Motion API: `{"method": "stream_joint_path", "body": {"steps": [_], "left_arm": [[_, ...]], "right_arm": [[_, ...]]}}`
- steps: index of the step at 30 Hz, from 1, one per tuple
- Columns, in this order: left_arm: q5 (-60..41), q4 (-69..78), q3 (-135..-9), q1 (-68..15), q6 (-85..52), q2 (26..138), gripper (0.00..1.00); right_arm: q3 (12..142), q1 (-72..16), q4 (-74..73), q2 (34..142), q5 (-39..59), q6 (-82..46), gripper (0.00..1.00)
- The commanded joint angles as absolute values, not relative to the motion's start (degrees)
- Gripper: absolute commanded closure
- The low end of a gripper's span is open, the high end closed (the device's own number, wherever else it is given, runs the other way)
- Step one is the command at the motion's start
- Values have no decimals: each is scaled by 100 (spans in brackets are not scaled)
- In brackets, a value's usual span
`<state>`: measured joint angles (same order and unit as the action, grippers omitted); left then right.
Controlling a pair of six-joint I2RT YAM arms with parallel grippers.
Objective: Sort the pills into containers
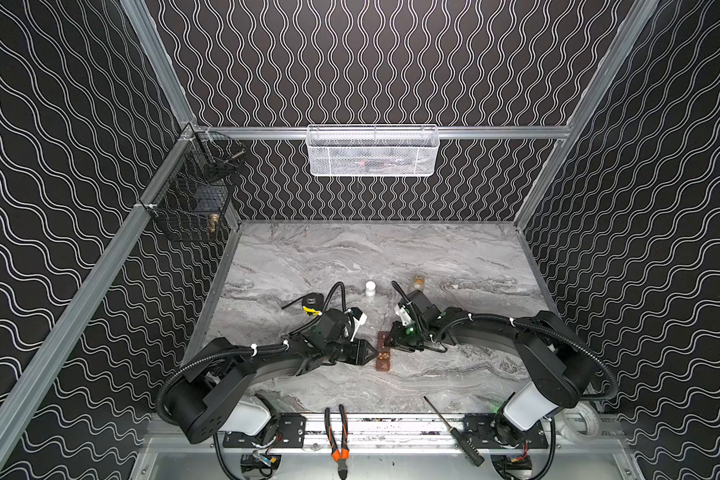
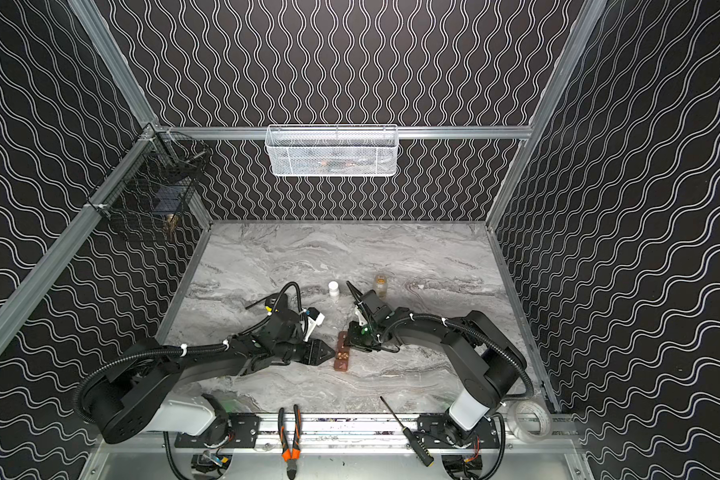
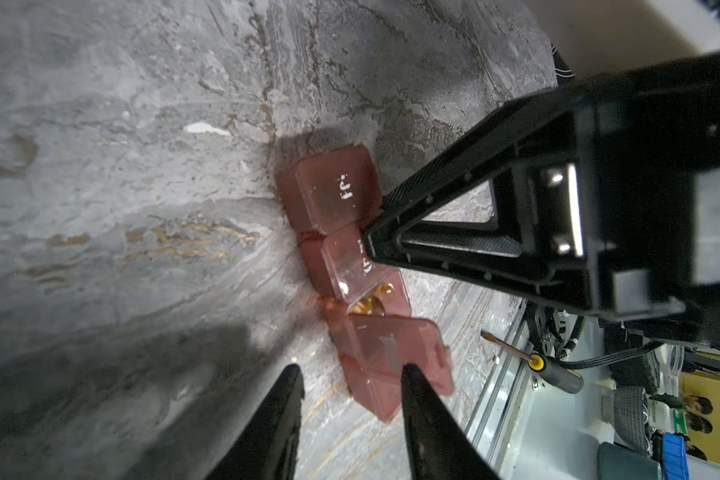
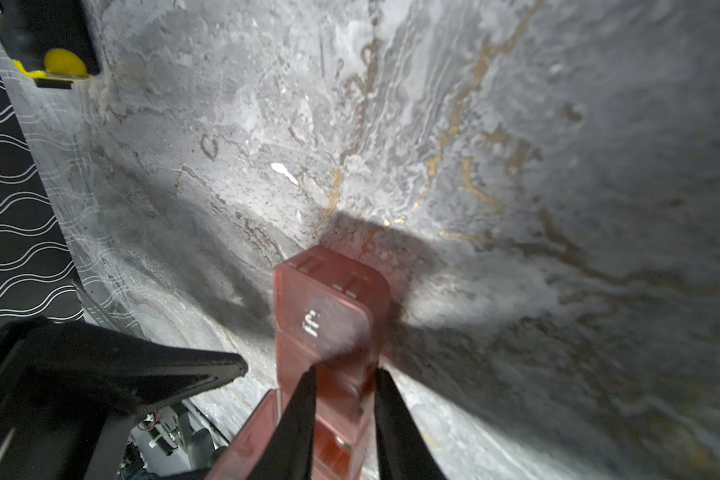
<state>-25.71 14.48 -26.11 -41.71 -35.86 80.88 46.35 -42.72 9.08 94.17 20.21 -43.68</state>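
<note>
The containers (image 1: 383, 352) (image 2: 342, 354) are a reddish-brown strip of joined compartments lying mid-table. My right gripper (image 4: 346, 372) (image 1: 389, 340) is shut on the strip (image 4: 329, 316) near its far end, a finger on each side. One compartment is open, with golden pills (image 3: 368, 305) inside and its lid (image 3: 391, 345) raised. My left gripper (image 3: 352, 370) (image 1: 373, 354) is open beside the strip's near half. One of its fingertips (image 3: 408, 374) is at the raised lid, and I cannot tell whether it touches.
A white cap (image 1: 370, 288) and a clear bottle (image 1: 418, 282) stand behind the arms. A black and yellow tape measure (image 1: 312, 302) lies to the left. Pliers (image 1: 336, 436), a screwdriver (image 1: 454, 432) and a tape roll (image 2: 531, 419) lie on the front rail.
</note>
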Motion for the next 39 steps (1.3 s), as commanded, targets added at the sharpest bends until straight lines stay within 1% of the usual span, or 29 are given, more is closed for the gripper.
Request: {"method": "stream_joint_path", "body": {"steps": [1, 15, 31, 39], "left_arm": [[-2450, 1659, -2687, -4184, -3608, 8138, 58], [-2623, 1841, -2829, -4184, -3560, 8581, 58], [-2685, 1726, -2830, -4271, -3427, 8767, 57], [-2626, 1750, -2922, -4298, -3429, 8912, 57]], "right_arm": [[4631, -4284, 986, 9387, 1969, -4359, 74], [4735, -4280, 1087, 9369, 1992, -4325, 72], [4852, -4281, 1169, 9370, 1960, -4315, 71], [4800, -4288, 1144, 9278, 2013, -4298, 68]]}}
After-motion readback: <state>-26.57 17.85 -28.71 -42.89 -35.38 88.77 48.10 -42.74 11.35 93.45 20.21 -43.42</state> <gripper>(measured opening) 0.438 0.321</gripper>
